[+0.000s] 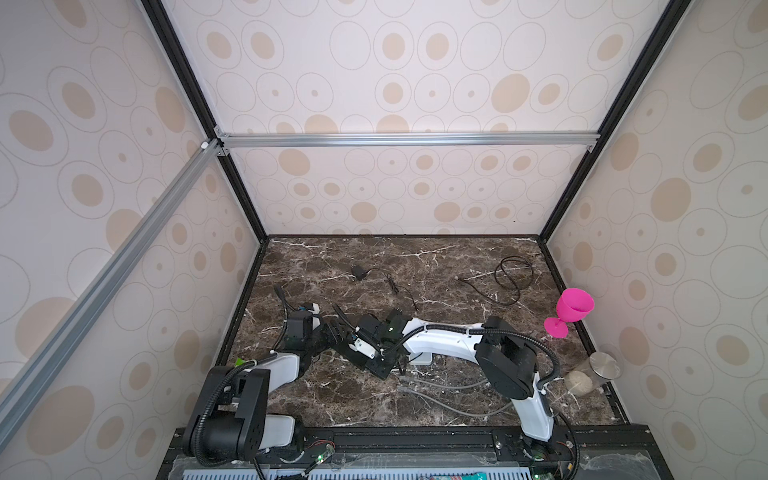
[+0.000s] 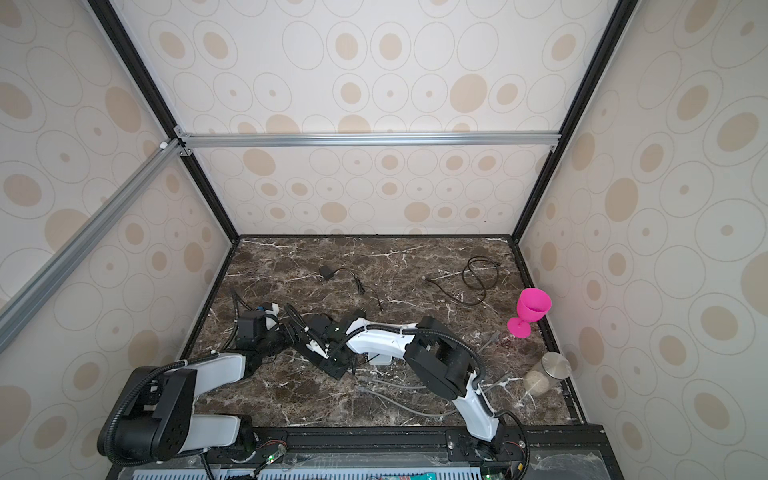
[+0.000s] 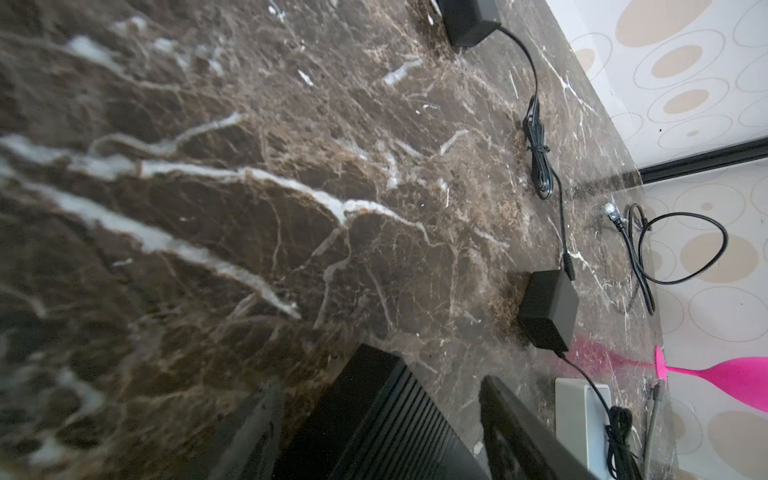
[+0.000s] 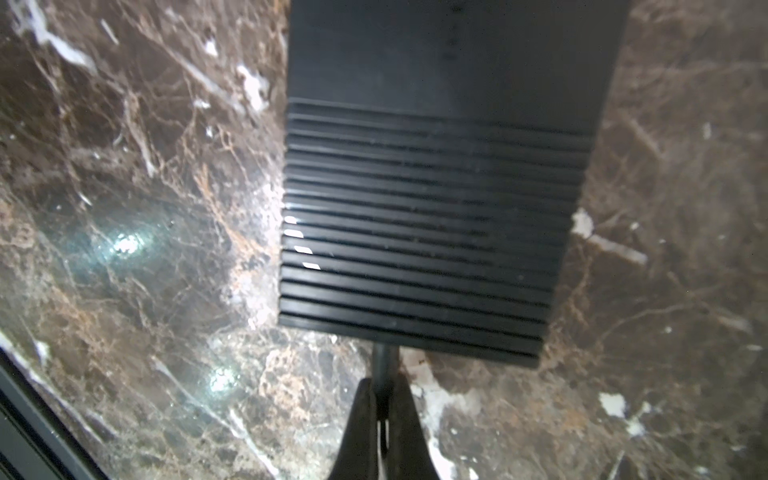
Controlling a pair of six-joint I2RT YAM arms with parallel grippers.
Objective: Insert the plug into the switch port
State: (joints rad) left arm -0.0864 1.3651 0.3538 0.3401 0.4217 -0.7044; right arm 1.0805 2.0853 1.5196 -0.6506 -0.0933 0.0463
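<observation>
The slim black cable plug [image 4: 384, 358] meets the ribbed end of the flat black plastic switch [image 4: 432, 216], axis pointing straight in; the right gripper [image 4: 384, 386] pinches it just behind that end; the left gripper [image 3: 378, 390] straddles the switch, jaws wide.

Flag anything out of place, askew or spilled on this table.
Nothing looks spilled or damaged. The black switch lies skewed to the table's edges, and grey cables trail loose across it near the front.
</observation>
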